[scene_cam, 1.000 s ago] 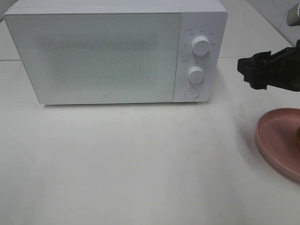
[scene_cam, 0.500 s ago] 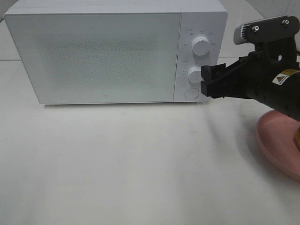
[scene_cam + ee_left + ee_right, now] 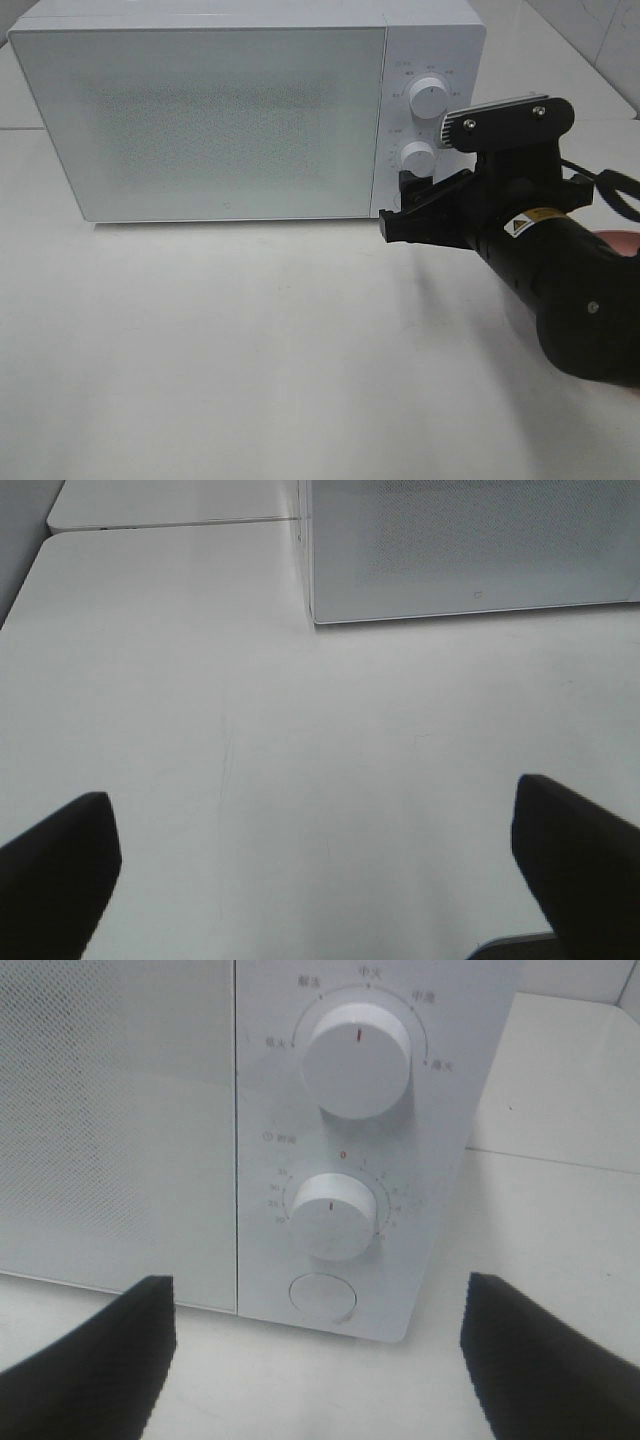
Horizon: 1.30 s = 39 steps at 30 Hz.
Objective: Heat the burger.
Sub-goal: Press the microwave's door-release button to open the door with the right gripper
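Note:
The burger is out of sight, hidden behind my right arm. The white microwave [image 3: 220, 120] stands at the back of the table with its door shut. My right gripper [image 3: 398, 207] is open and empty, just in front of the lower control panel. In the right wrist view the right gripper [image 3: 320, 1360] faces the round door button [image 3: 320, 1298], below the timer knob [image 3: 332, 1215] and the power knob [image 3: 357, 1057]. My left gripper [image 3: 315, 880] is open over bare table, with the microwave's front corner [image 3: 312, 600] ahead of it.
A sliver of the pink plate [image 3: 622, 240] shows at the right edge behind my right arm [image 3: 560, 290]. White tabletop [image 3: 230, 340] stretches in front of the microwave. A seam in the table [image 3: 170, 524] runs beside the microwave's left side.
My right arm has swung in from the right edge to the microwave's control panel, now covering the plate. The microwave has not moved.

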Available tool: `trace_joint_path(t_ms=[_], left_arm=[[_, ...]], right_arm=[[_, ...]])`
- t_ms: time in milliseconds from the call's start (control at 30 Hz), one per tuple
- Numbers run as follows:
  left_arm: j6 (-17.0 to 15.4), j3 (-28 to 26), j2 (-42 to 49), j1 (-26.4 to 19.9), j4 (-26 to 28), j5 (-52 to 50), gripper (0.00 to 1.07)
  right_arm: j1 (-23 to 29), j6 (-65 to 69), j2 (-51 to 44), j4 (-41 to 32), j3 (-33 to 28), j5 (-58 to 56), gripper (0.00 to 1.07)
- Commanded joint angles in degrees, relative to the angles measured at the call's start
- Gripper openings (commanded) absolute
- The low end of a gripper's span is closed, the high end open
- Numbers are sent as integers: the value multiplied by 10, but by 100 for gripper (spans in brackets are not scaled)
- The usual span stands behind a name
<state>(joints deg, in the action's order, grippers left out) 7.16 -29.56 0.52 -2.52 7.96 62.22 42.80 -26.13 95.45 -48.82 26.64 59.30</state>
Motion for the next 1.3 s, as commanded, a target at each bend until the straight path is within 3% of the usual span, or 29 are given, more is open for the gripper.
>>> trace_joint_path(t_ms=[33,700,967,1100,1133,1300], left_arm=[[-1,-1,11,3,5,-6,100],[-1,-1,11,3,5,-6,100],[-1,-1,11,3,5,-6,100],[-1,-1,11,3,5,-6,100],[-1,-1,11,3,5,-6,100],[-1,-1,11,3,5,-6,100]], right_arm=[[13,5,15,-29,-1,26,76],[21,107,38,-38,-1,44,73],[21,305,38,-38,-1,43,55],[21,433,38,-38,-1,40,42],[21,506,38,-38,-1,38,34],[21,650,38,-37,-1,28,22]])
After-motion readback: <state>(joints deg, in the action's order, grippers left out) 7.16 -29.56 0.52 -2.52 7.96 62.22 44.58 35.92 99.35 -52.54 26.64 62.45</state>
